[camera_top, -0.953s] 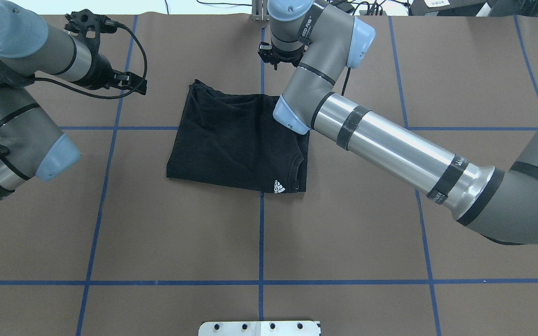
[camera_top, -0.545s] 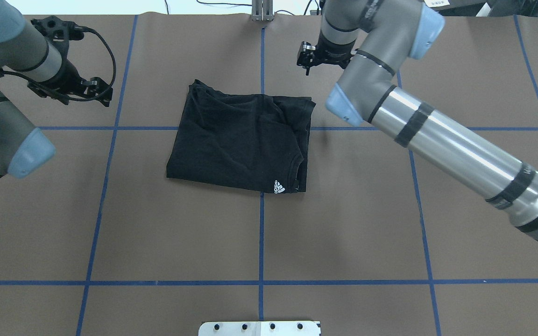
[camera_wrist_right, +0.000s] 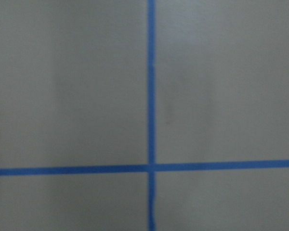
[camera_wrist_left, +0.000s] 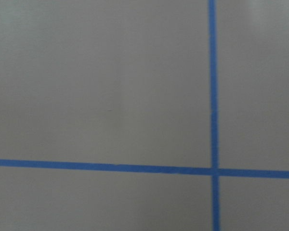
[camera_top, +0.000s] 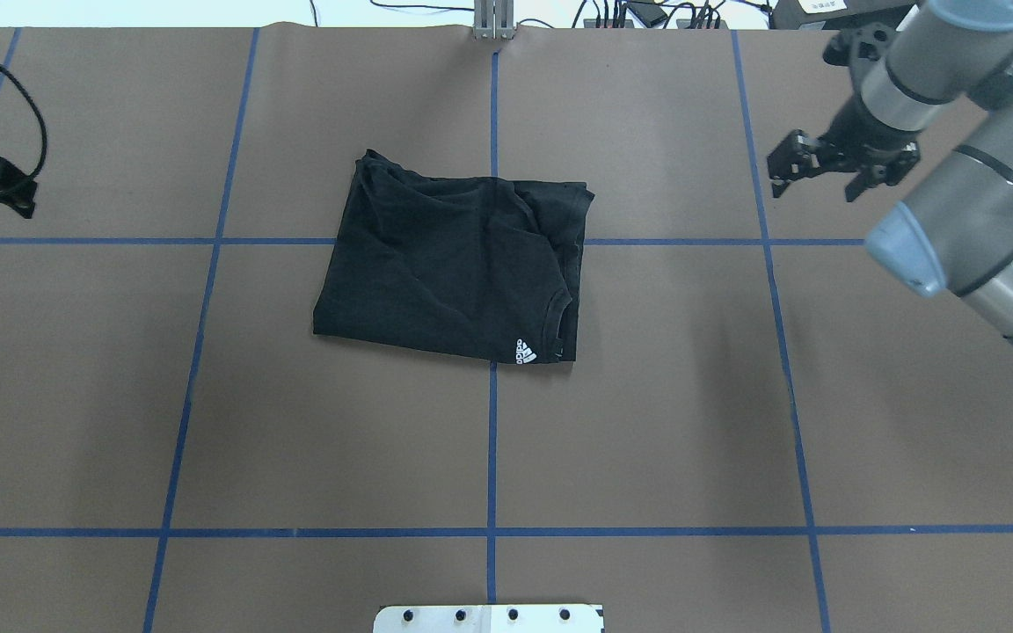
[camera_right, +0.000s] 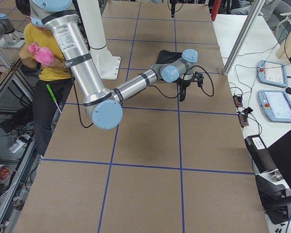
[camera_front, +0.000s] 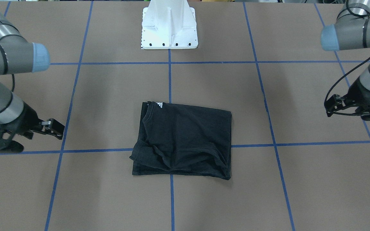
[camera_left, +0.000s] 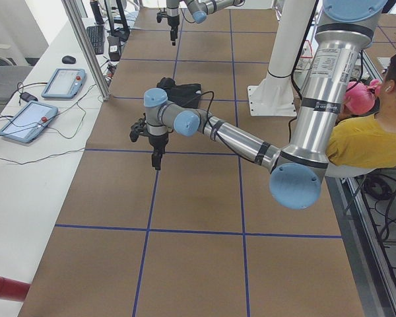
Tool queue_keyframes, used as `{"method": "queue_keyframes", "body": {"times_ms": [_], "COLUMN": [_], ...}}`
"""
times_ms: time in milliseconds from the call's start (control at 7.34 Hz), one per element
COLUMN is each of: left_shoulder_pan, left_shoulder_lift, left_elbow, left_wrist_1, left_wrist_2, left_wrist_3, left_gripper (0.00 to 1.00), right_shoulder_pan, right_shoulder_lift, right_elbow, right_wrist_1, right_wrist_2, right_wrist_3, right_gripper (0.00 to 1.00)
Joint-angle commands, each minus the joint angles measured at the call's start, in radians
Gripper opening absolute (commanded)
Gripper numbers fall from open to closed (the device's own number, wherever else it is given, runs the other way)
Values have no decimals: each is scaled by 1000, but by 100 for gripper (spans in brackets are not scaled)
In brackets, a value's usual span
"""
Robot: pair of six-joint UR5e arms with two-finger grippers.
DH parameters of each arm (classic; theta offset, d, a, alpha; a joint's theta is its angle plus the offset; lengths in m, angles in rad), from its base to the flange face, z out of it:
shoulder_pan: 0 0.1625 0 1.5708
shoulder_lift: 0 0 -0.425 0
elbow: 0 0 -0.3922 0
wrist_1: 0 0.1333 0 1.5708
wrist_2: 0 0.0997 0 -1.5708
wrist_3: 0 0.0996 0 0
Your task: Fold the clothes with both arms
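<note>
The black T-shirt [camera_top: 445, 264] lies folded into a rough rectangle at the table's middle, with the white collar logo [camera_top: 526, 352] at its near right corner. It also shows in the front-facing view [camera_front: 185, 141]. The chest print is hidden. My right gripper [camera_top: 814, 176] hangs open and empty over bare table far right of the shirt, also seen in the front-facing view [camera_front: 56, 130]. My left gripper [camera_top: 5, 189] is at the far left edge, open and empty, also seen in the front-facing view [camera_front: 329, 106]. Both wrist views show only brown table and blue tape.
The white mount base [camera_front: 169, 32] stands at the robot's side of the table. Blue tape lines [camera_top: 491, 440] grid the brown surface. A person in yellow [camera_left: 376, 139] sits beside the base. Tablets [camera_left: 26, 119] lie on the far white bench.
Both arms have swung outward from the shirt: the right gripper from behind its far edge to the far right, the left gripper to the left edge. The shirt has not moved.
</note>
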Motion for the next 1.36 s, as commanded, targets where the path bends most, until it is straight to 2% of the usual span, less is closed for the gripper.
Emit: {"method": "queue_keyframes", "body": {"times_ms": [0, 272, 409, 545, 681, 817, 1226], "left_shoulder_pan": [-166, -297, -317, -378, -402, -422, -431], "left_shoulder_lift": [129, 209, 225, 202, 196, 210, 224], "left_elbow": [17, 46, 50, 47, 43, 34, 24], "left_wrist_1": [7, 11, 84, 199, 220, 220, 160], "left_wrist_2": [-27, -27, -27, -36, -90, -180, -222], "left_wrist_3": [338, 560, 580, 582, 582, 584, 584], "left_gripper": [100, 100, 100, 100, 100, 100, 100], "right_shoulder_pan": [94, 225, 296, 367, 440, 488, 501], "right_shoulder_lift": [-235, -403, -478, -558, -604, -632, -646], "right_elbow": [74, 71, 68, 65, 62, 58, 32], "right_wrist_1": [-1, 4, 2, 9, 10, 10, 12], "right_wrist_2": [2, 4, 11, 28, 30, 31, 27], "right_wrist_3": [-253, -506, -632, -670, -675, -696, -750], "right_gripper": [100, 100, 100, 100, 100, 100, 100]}}
